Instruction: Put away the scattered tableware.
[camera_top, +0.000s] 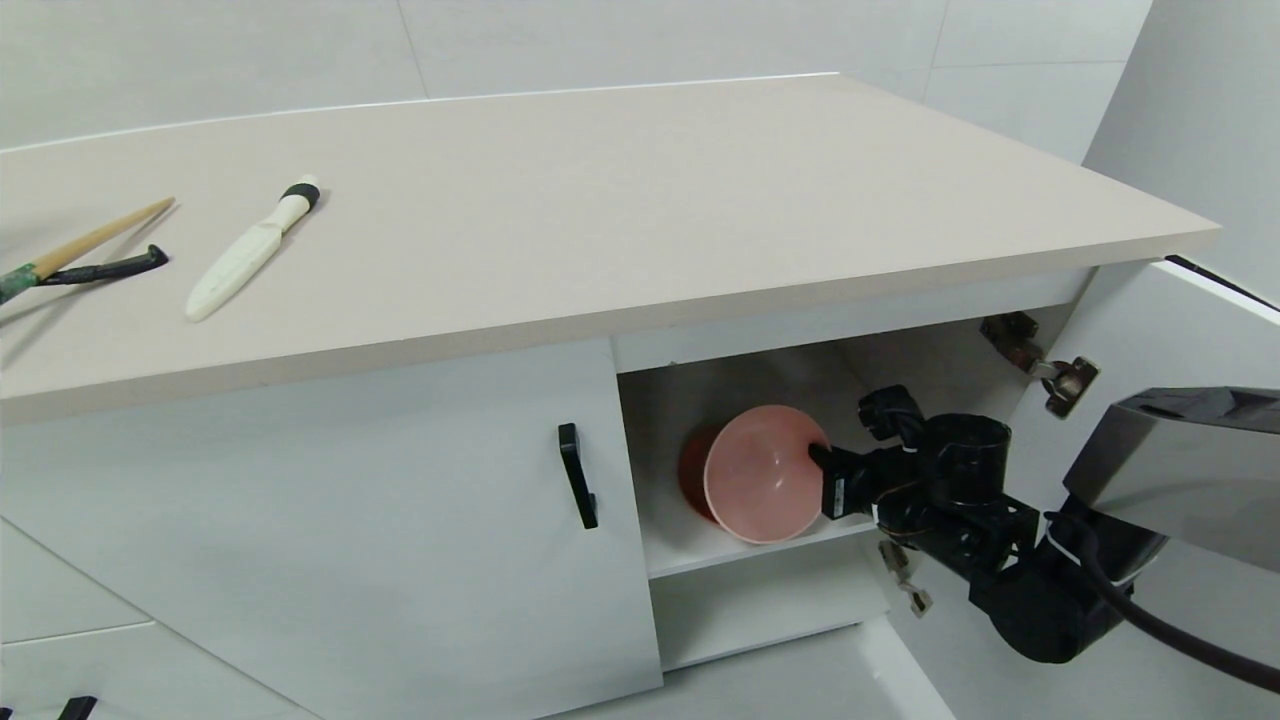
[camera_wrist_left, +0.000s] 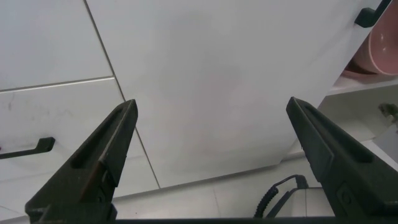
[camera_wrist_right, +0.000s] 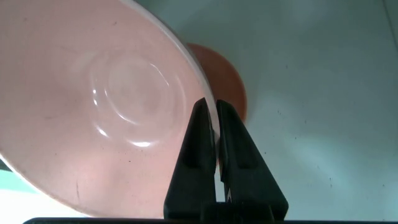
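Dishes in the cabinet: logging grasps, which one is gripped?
The pale pink bowl in front, rim pinched by the right end effector; the darker red dish lies behind it.

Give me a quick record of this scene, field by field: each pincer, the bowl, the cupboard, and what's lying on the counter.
right pincer: shut on the rim of the pink bowl, inside the cupboard
bowl pose: tipped on its side at the upper shelf, with a red dish behind it
left pincer: open, empty, facing the closed door
cupboard: open door on the robot's right
countertop: white knife, wooden stick and black-handled utensil at its left end
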